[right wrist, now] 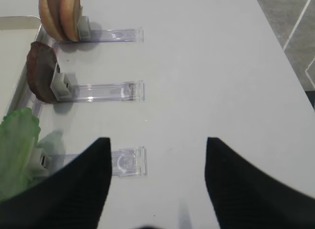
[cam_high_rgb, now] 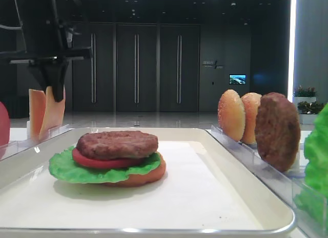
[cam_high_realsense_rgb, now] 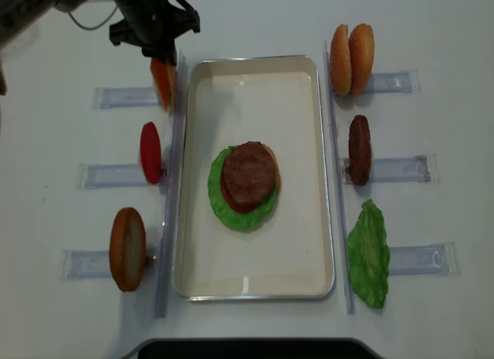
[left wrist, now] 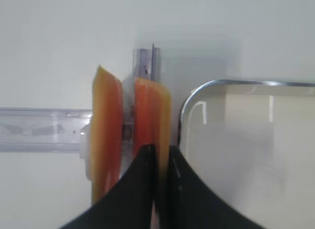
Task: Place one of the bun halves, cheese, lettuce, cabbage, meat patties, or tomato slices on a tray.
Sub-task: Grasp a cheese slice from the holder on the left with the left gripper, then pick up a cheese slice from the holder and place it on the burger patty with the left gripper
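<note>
Left wrist view: my left pincer (left wrist: 158, 155) is pinching the thin orange-tan toy cheese slice (left wrist: 151, 113), upright in its clear rack just beside the cream-white tray's (left wrist: 197, 93) corner. Right pincer (right wrist: 157, 184) hangs spread over the desk.

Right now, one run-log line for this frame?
left gripper: jaws shut on cheese in rack | right gripper: open, idle | tray: bun bottom, lettuce, tomato, meat patty stacked
</note>
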`<action>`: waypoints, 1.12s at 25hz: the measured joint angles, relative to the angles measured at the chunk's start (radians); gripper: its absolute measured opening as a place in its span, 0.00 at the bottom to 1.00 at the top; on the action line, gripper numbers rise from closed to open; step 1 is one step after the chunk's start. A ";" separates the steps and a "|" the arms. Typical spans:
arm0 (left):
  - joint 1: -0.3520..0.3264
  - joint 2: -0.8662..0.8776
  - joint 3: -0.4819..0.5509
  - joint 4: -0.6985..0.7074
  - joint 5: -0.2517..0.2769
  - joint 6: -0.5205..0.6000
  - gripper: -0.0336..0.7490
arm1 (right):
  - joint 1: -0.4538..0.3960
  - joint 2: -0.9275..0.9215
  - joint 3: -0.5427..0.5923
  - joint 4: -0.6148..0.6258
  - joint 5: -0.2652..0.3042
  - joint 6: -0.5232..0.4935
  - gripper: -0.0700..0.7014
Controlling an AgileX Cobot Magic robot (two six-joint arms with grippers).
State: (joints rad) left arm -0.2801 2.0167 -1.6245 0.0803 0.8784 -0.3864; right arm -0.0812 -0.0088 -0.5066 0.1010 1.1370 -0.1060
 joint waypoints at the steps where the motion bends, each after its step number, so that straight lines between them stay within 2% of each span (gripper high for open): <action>1: 0.000 -0.031 0.000 -0.010 0.000 0.003 0.08 | 0.000 0.000 0.000 0.000 0.000 0.000 0.61; 3: -0.002 -0.086 0.000 -0.022 0.005 0.005 0.08 | 0.000 0.000 0.000 0.000 0.000 0.000 0.61; 6: -0.003 -0.152 0.002 -0.051 0.056 0.010 0.08 | 0.000 0.000 0.000 0.000 0.000 0.000 0.61; 9: -0.003 -0.207 0.076 -0.134 0.064 0.040 0.08 | 0.000 0.000 0.000 0.000 0.000 0.000 0.61; 14: -0.035 -0.364 0.343 -0.239 -0.030 0.050 0.08 | 0.000 0.000 0.000 0.000 0.000 0.000 0.61; 19: -0.088 -0.527 0.558 -0.245 -0.063 0.023 0.08 | 0.000 0.000 0.000 0.000 0.000 0.000 0.61; 24: -0.092 -0.643 0.691 -0.236 -0.079 -0.025 0.08 | 0.000 0.000 0.000 0.000 0.000 0.000 0.61; 28: -0.092 -0.658 0.704 -0.233 -0.103 -0.034 0.08 | 0.000 0.000 0.000 0.000 0.000 0.000 0.61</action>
State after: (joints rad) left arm -0.3717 1.3588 -0.9204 -0.1526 0.7758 -0.4201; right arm -0.0812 -0.0088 -0.5066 0.1010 1.1370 -0.1060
